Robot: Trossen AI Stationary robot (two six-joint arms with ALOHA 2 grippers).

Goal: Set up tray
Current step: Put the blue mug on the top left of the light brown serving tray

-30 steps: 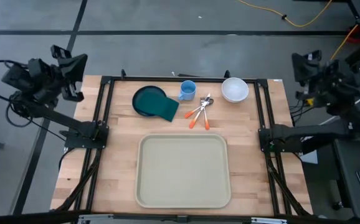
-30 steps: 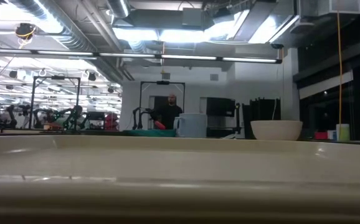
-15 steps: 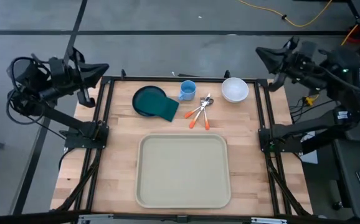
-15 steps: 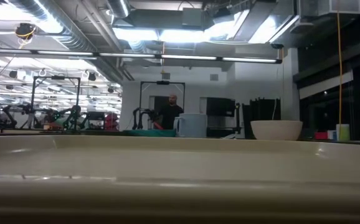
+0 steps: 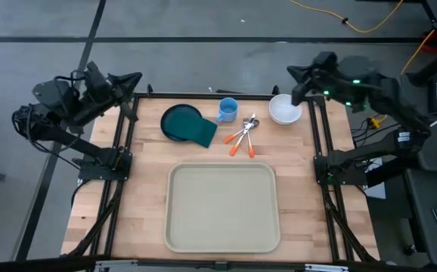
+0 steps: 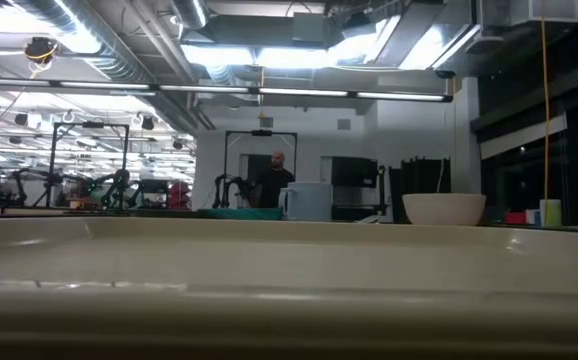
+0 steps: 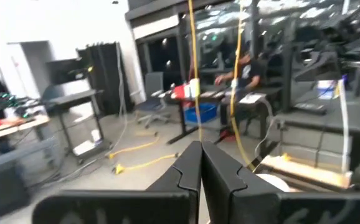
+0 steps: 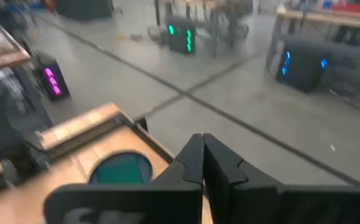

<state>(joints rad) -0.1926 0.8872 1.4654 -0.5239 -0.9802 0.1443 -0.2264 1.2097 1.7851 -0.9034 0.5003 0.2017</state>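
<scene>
The tray (image 5: 222, 208) lies flat on the near half of the wooden desk (image 5: 147, 200), midway between the two arm bases, with nothing on it. Along the far edge of the desk stand a dark teal plate (image 5: 179, 121) with a dark green napkin (image 5: 202, 134) lapping its rim, a blue cup (image 5: 228, 110), a small heap of cutlery with orange handles (image 5: 242, 137) and a white bowl (image 5: 285, 109); what the cup and bowl hold cannot be made out. The left pincer (image 5: 133, 78) hangs above the far left corner of the desk, closed and gripping nothing, its fingers (image 7: 195, 165) pressed together. The right pincer (image 5: 292, 71) hovers just beyond the white bowl at the far right, likewise closed and empty, fingers (image 8: 198, 158) touching. From desk height the tray's rim fills the lower picture and hides most of the dishes; the bowl's top, part of the cup and a thin teal strip of the plate and napkin clear it. A person (image 6: 272, 183) stands far back in the room.
</scene>
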